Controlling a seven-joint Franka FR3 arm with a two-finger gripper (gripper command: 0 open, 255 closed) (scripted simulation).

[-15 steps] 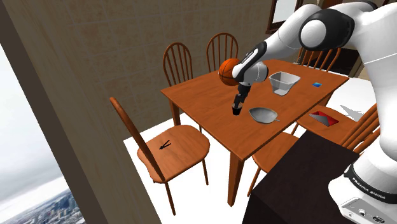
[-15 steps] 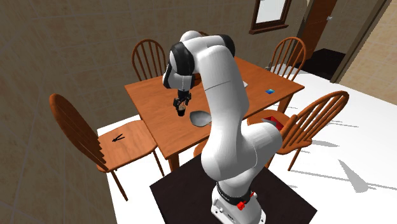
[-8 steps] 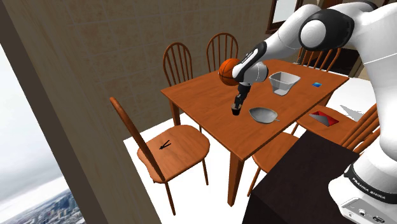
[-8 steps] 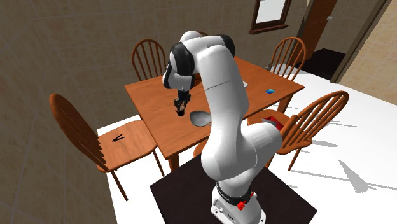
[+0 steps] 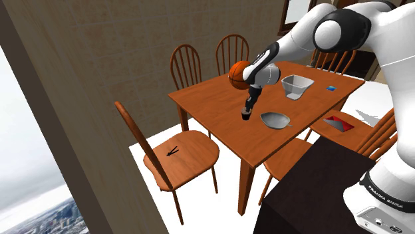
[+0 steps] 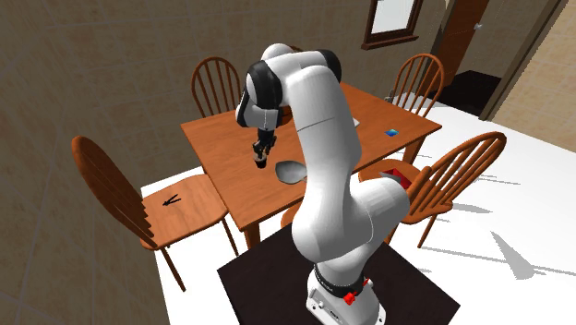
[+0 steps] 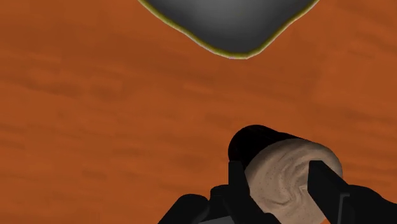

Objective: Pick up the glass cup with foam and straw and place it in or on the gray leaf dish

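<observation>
Warm brown walls are enclosing a dining corner, where a wooden table [image 5: 213, 110] is standing ringed by spindle-back chairs.

In the shoulder view, the white arm is reaching down over the table's middle, and its black gripper [image 5: 247, 114] is pointing at the tabletop. A small dark cup [image 5: 245, 118] is sitting between the fingertips. Whether its base is touching the wood cannot be told. The gray leaf dish [image 5: 275, 120] is lying near it, toward this view's right, apart from the cup. An orange basketball [image 5: 237, 73] and a gray square bowl [image 5: 297, 86] are resting farther back on the table. A small black object [image 5: 171, 151] is lying on the seat of the nearest chair [image 5: 179, 156].

In the second exterior view, the arm is rising from its dark stand and bending down to the table [image 6: 222, 148]. The gripper [image 6: 262, 160] is hanging over the table with the cup [image 6: 263, 166] at its tip. The leaf dish [image 6: 290, 172] is lying just beside the cup, toward this view's right, partly hidden behind the arm.

In the wrist view, the two black fingers [image 7: 236, 184] are pressing against opposite sides of the cup [image 7: 286, 184], gripping it between them. Beige foam is filling the cup's top, with a round black shape at its rim. Orange-brown tabletop [image 7: 95, 95] is spreading beneath. The dish's [image 7: 232, 22] dark gray hollow, edged by a pale rim, is lying ahead of the gripper, apart from the cup.
</observation>
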